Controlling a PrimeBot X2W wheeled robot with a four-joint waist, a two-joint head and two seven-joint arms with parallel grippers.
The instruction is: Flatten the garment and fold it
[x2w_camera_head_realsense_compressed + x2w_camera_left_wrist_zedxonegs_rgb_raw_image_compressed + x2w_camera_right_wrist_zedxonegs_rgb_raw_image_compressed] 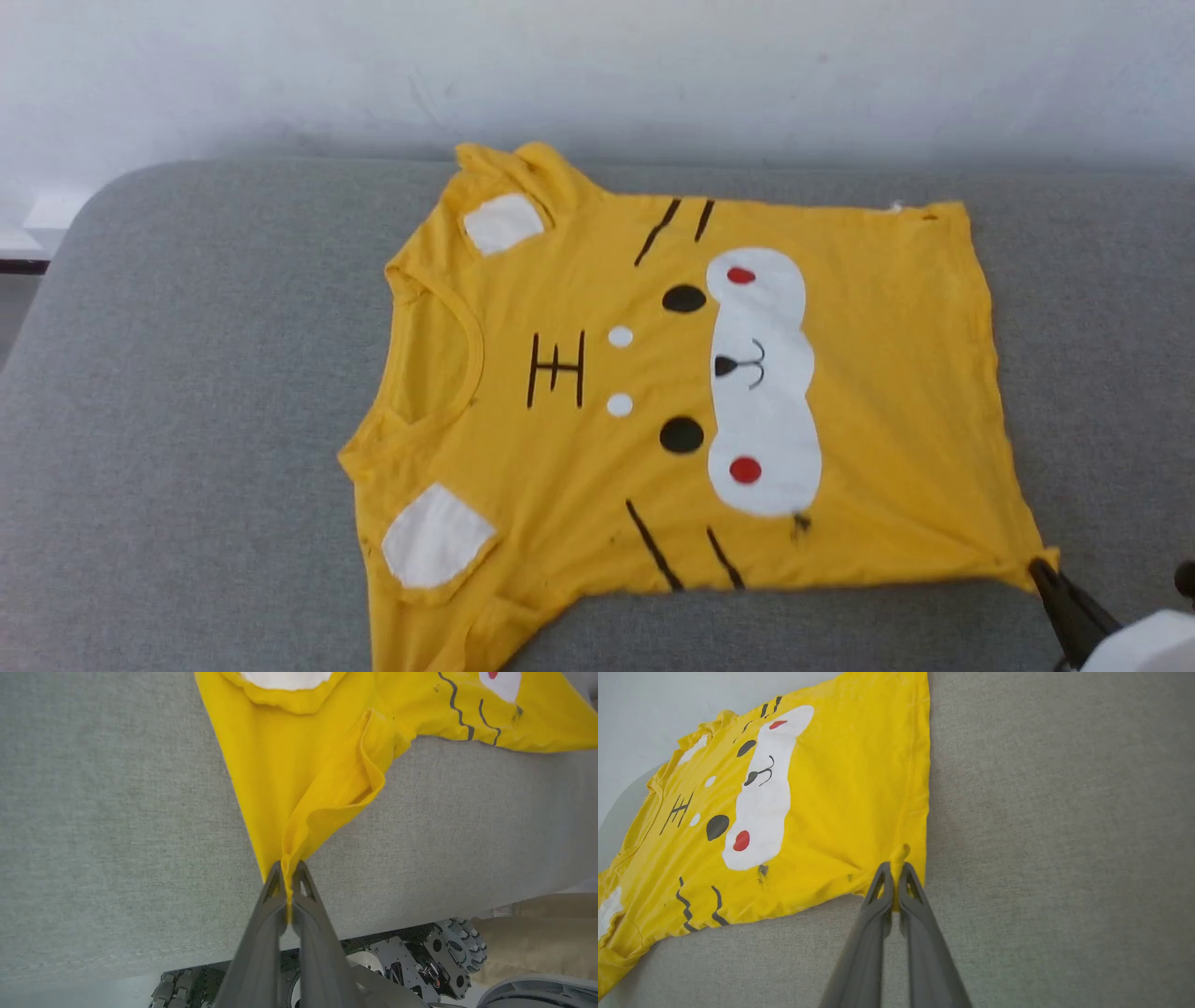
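Head view: garment (597, 392) lies face up on the grey counter (187, 392), collar to the robot's left, hem to its right, body mostly flat. Right tool (1044, 569) is clamped on the near hem corner. Left wrist view: left tool (287, 879) is closed on the tip of the near sleeve (322, 784). The sleeve is stretched toward the counter's near edge, with a loose fold along one side. Right wrist view: right tool pinches the hem corner, creases fanning out from the pinch. Risks: both bites are thin, so a harder tug could pop the cloth free. Uneven pull would skew the shirt or drag it over the near edge. The sleeve fold likely gets pressed in if laid down as is.
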